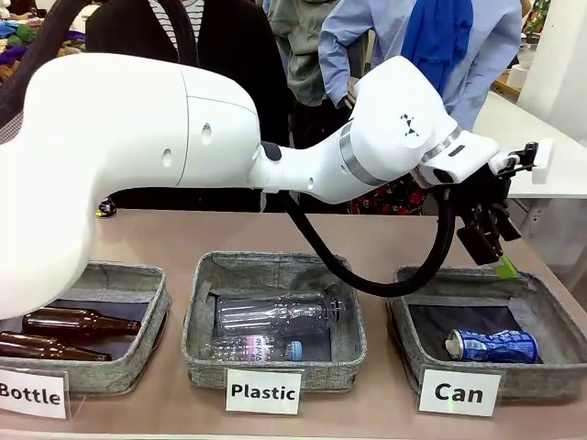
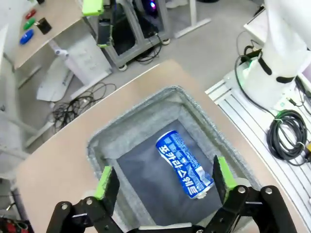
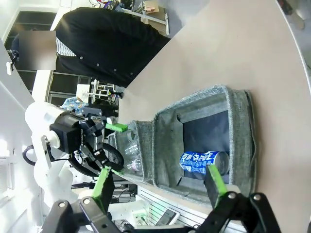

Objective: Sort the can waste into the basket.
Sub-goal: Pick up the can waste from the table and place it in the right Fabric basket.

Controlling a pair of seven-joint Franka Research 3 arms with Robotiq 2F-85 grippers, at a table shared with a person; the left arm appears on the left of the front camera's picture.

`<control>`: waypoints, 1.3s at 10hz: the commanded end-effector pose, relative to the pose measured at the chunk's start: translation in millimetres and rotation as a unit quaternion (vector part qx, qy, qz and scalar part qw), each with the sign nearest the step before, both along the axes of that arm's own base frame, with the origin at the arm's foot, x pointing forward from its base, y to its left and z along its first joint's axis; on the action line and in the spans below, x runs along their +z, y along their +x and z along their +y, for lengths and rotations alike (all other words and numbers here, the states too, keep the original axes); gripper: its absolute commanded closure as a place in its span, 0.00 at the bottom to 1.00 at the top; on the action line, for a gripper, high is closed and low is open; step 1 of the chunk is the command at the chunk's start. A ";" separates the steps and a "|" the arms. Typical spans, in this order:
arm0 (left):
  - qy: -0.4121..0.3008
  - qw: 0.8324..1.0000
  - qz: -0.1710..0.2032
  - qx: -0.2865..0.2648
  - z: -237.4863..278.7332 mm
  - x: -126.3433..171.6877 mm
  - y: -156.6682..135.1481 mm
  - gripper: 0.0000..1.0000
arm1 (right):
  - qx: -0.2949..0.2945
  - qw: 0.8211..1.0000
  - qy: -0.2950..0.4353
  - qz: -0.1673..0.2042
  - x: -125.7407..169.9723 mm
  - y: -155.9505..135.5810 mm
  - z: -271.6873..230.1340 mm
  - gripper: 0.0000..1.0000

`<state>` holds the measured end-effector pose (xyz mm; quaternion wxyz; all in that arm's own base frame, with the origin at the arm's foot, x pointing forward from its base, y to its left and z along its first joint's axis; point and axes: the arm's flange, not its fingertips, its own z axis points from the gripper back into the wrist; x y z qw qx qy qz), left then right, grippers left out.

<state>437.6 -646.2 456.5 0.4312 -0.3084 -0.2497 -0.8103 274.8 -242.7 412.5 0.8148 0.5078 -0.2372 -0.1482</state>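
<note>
A crushed blue can (image 1: 491,346) with white print lies on its side on the dark lining of the grey basket (image 1: 550,307) with the "Can" card. My left arm reaches across from the left, and its gripper (image 1: 493,255) hangs open above the basket's far side, holding nothing. In the left wrist view the can (image 2: 184,166) lies below and between the spread green pads (image 2: 103,181), inside the basket (image 2: 141,109). My right gripper (image 3: 159,182) is open and empty, looking at the can (image 3: 204,161) in the basket (image 3: 165,141) from a distance, with the left gripper (image 3: 111,148) beyond.
The "Plastic" bin (image 1: 197,312) in the middle holds clear plastic bottles (image 1: 275,313). The "Bottle" bin (image 1: 156,307) at the left holds brown glass bottles (image 1: 78,323). A person in dark clothes (image 1: 229,46) stands at the far side. A black cable (image 1: 385,284) loops under my left arm.
</note>
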 end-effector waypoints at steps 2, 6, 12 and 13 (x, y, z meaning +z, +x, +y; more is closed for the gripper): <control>0.039 0.988 0.017 0.145 26.9 33.2 3.3 0.00 | 0.000 1.000 0.000 0.000 0.0 0.0 0.0 0.00; 0.037 0.883 0.160 0.439 222.3 105.2 -3.9 0.00 | 0.076 0.996 0.002 -0.038 16.6 47.9 116.6 0.00; 0.002 0.707 0.348 0.615 550.9 47.7 -47.6 0.00 | 0.176 0.978 0.106 -0.039 8.6 77.5 277.4 0.00; -0.026 0.679 0.387 0.624 598.8 24.6 -64.8 0.00 | 0.190 0.969 0.148 -0.051 -0.4 82.9 285.9 0.00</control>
